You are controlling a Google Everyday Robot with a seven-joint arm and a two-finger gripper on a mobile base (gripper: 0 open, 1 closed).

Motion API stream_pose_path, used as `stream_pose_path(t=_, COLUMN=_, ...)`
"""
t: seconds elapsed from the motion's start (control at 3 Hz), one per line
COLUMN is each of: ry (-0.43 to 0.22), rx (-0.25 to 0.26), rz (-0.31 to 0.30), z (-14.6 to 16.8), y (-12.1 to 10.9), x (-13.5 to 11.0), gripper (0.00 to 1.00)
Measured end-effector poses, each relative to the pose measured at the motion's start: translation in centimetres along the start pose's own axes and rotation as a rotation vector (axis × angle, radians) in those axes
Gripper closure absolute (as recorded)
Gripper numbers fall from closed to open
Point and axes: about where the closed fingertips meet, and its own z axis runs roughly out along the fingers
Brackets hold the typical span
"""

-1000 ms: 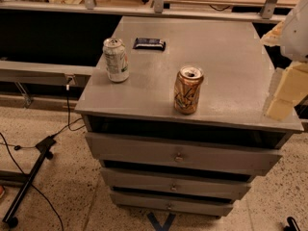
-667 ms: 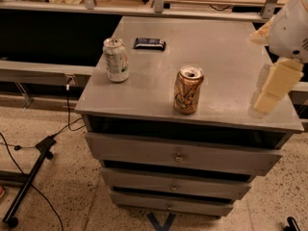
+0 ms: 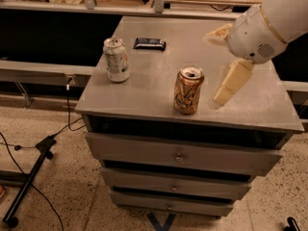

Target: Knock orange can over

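Beside orange can (image 3: 188, 91), tool (image 3: 212, 69)

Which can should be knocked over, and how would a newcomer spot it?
On the grey drawer cabinet, near its front edge, stands the orange can, just left of the robot's open gripper. It is shiny copper-orange with dark graphics, unlike the white-and-green can standing farther back left near the dark snack bar.

Grey worktop (image 3: 144, 95) on three-drawer cabinet (image 3: 144, 150); speckled terrazzo floor (image 3: 62, 191); black stand (image 3: 29, 182) and cable (image 3: 72, 124) at left; blue tape cross (image 3: 161, 221) at cabinet foot. Hand (image 3: 212, 69), fingers (image 3: 233, 83) spread, above worktop's right side.
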Motion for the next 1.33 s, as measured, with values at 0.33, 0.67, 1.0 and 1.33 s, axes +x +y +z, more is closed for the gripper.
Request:
stream_pose_path(t=0.33, ry=-0.014, rx=-0.001, rz=-0.020, z=0.3, y=-0.1, x=-0.4, gripper=0.00)
stream_pose_path(t=0.67, ry=-0.102, rx=-0.030, rz=-0.003, z=2.0, y=-0.1, x=-0.3, gripper=0.00)
stream_pose_path(t=1.0, ry=-0.258, rx=-0.101, rz=0.037, z=5.8, y=-0.6, x=0.1, gripper=0.00)
stream_pose_path(t=1.33, ry=-0.411, rx=-0.146, rz=0.087, z=9.7, y=-1.3, x=1.0, gripper=0.00)
